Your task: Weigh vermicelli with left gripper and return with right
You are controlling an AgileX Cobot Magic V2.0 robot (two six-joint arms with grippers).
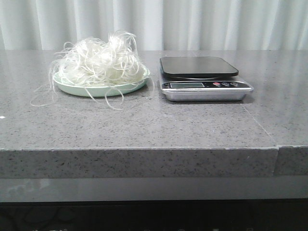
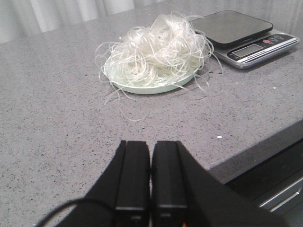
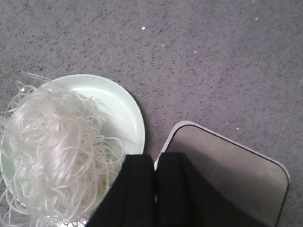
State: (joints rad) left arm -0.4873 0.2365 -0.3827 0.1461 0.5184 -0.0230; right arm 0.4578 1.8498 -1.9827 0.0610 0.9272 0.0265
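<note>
A tangle of white vermicelli lies heaped on a pale green plate at the back left of the grey stone table. A silver kitchen scale with a dark, bare platform stands just right of the plate. Neither gripper shows in the front view. In the left wrist view my left gripper is shut and empty, low over the table, well short of the vermicelli and scale. In the right wrist view my right gripper is shut and empty, high above the gap between plate and scale.
The table's front edge runs across the view, with a seam at the right. A few loose strands trail off the plate onto the table. White curtains hang behind.
</note>
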